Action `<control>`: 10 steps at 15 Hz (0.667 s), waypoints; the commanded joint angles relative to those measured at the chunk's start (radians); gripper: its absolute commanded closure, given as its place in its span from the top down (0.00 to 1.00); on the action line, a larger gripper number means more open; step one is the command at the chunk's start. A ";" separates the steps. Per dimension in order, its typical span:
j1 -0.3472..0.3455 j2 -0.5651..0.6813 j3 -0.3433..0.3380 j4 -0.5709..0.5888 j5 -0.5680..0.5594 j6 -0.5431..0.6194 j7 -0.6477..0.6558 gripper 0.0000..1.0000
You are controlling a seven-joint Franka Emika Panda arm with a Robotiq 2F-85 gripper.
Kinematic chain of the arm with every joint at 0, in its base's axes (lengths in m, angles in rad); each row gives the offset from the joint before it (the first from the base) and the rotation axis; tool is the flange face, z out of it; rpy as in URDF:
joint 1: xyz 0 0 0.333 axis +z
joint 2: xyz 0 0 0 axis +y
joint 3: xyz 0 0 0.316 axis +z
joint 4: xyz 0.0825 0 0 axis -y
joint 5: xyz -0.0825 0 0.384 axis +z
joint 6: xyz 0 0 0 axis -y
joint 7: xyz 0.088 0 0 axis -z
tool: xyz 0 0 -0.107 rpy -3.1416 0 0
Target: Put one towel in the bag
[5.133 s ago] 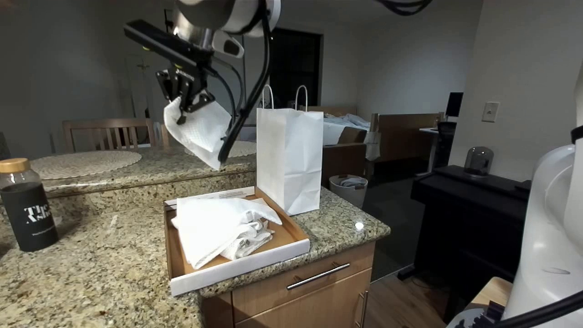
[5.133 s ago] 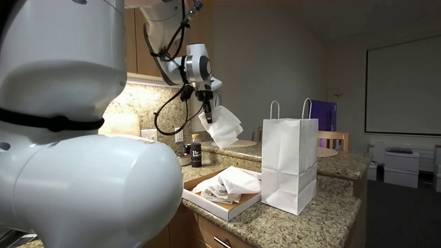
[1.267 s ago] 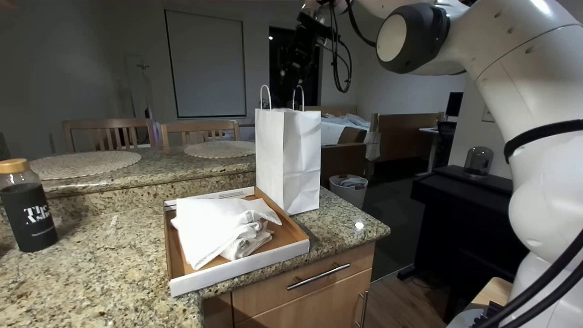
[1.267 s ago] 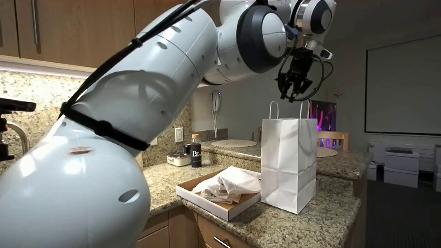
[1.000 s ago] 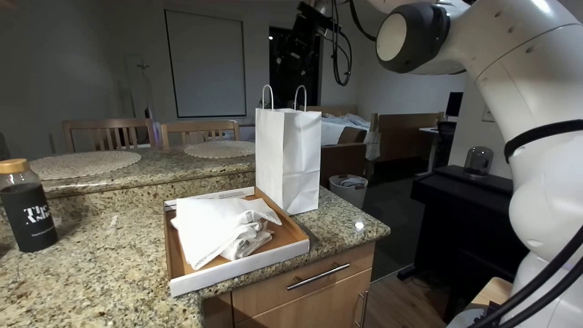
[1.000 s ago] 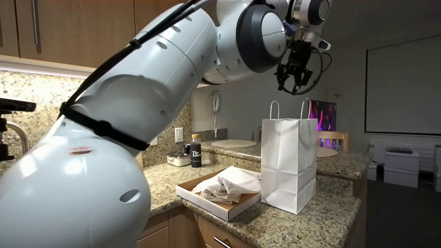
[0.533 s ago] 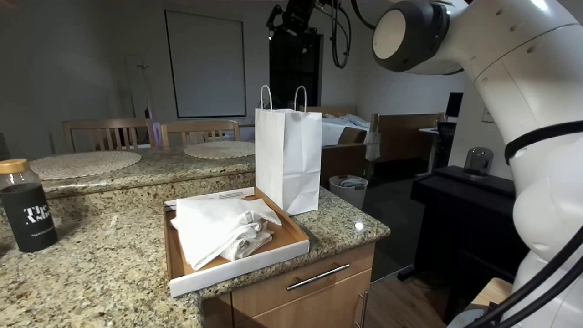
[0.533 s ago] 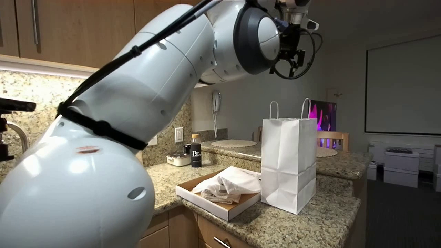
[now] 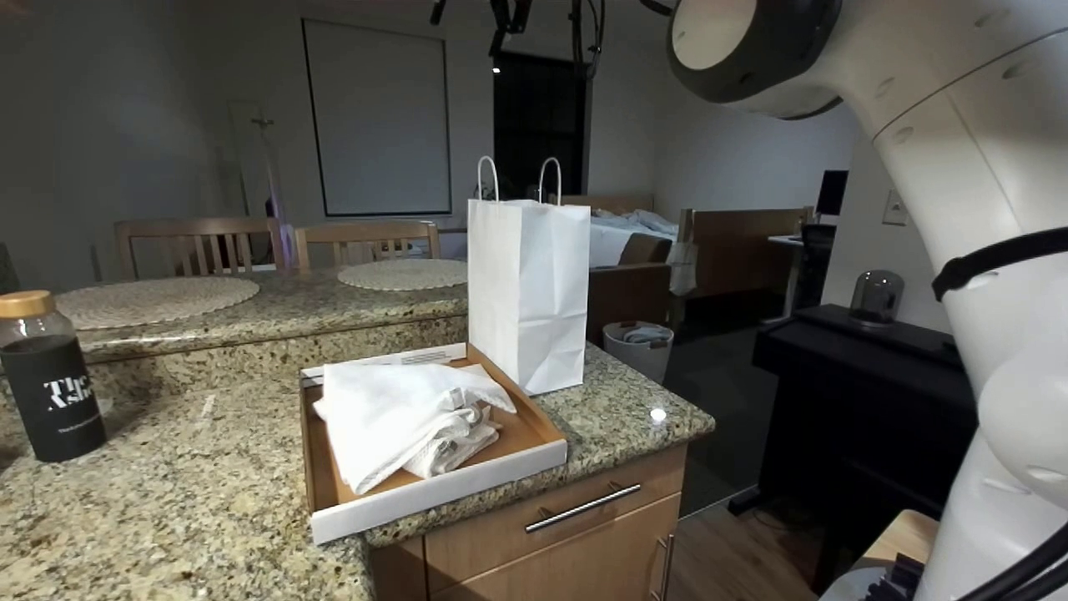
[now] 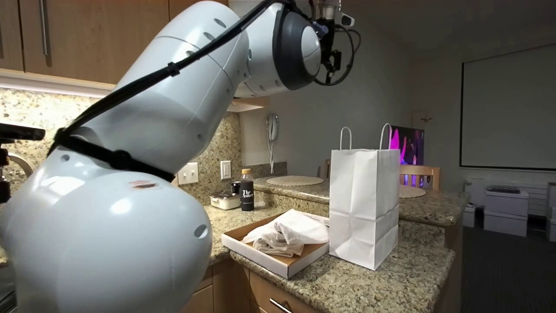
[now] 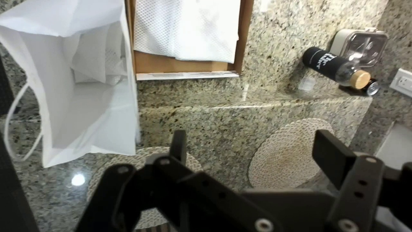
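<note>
A white paper bag stands upright on the counter in both exterior views. The wrist view looks down into the open bag, where a folded white towel lies inside. More white towels lie in the shallow cardboard tray beside the bag. High above the counter, off to the tray side of the bag, hangs my gripper. Its fingers are spread wide with nothing between them. In an exterior view the top edge cuts off part of the gripper.
A black bottle stands farther along the counter, near a lidded container. Behind the tray a raised ledge carries two round woven mats. The bag's handles stick up.
Some seconds ago my gripper held a white towel above the tray. Later it was over the bag, its fingers spreading. Since then it has risen and drawn back from the bag, without a towel.
</note>
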 commanded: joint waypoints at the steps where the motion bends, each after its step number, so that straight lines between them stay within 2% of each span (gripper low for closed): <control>1: 0.078 -0.033 0.025 -0.036 -0.039 -0.014 0.056 1.00; 6: 0.238 0.016 -0.023 -0.051 -0.187 0.039 0.179 1.00; 10: 0.296 0.101 -0.032 -0.022 -0.229 0.074 0.287 1.00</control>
